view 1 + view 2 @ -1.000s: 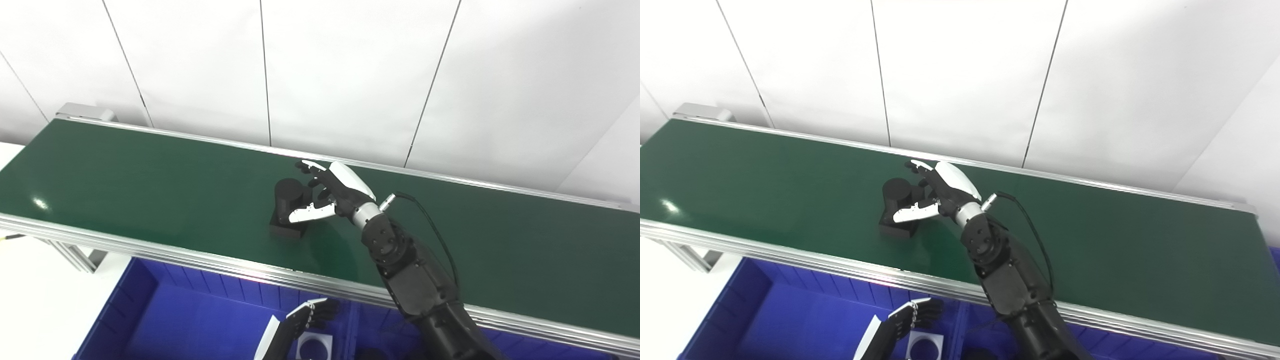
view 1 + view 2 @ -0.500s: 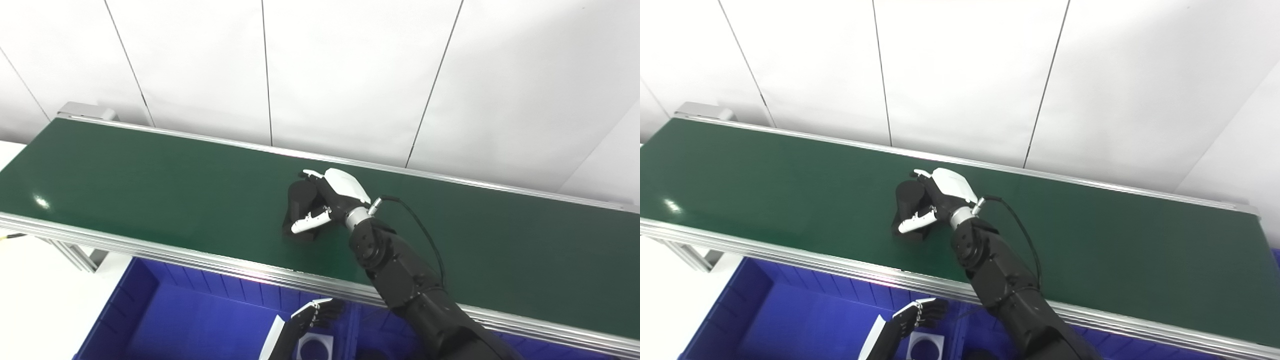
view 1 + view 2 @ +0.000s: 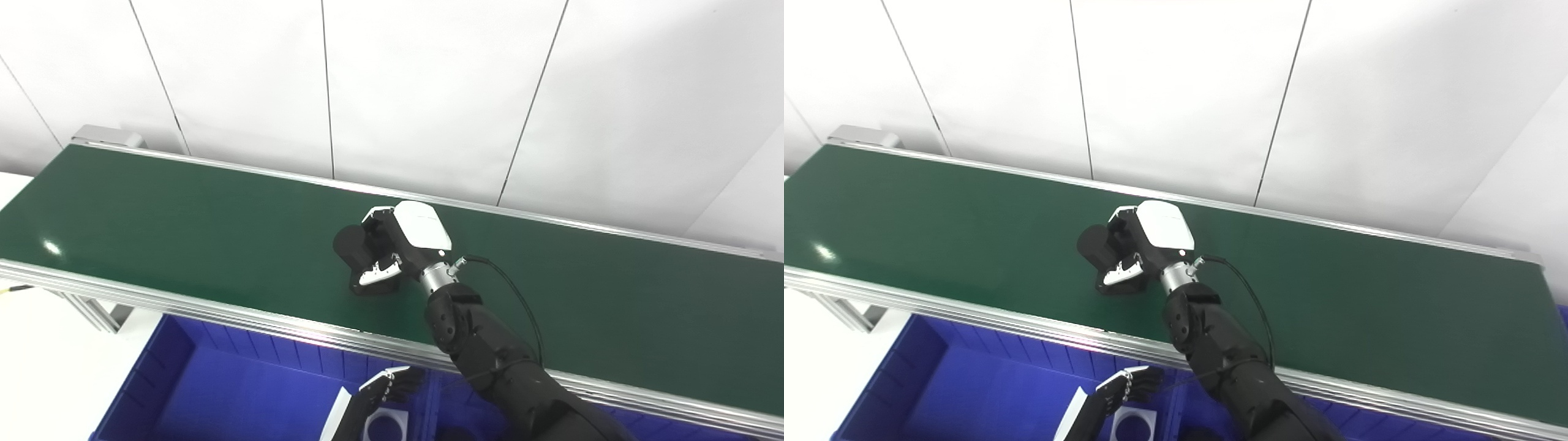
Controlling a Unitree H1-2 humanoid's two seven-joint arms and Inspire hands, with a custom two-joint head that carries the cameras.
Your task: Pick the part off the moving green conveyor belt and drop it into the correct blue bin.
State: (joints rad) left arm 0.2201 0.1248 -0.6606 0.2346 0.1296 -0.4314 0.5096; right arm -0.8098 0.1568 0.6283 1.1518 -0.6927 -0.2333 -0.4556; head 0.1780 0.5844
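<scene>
Black part (image 3: 352, 250) tilted on green conveyor belt (image 3: 184, 226), right hand (image 3: 401, 245) clasped around it. Right eye view: left hand (image 3: 1127, 386) low over blue bin (image 3: 968, 392), fingers curled, empty.

A white panelled wall (image 3: 429, 92) stands behind the line, divided by thin dark seams that run upward and lean slightly. A grey metal housing (image 3: 107, 135) sits at the far left end, against the wall. Below the near rail at the left, a silver aluminium frame leg (image 3: 92, 312) angles down onto a white floor surface (image 3: 43, 367). A white square piece with a round dark opening (image 3: 1134, 424) lies at the bottom edge.
</scene>
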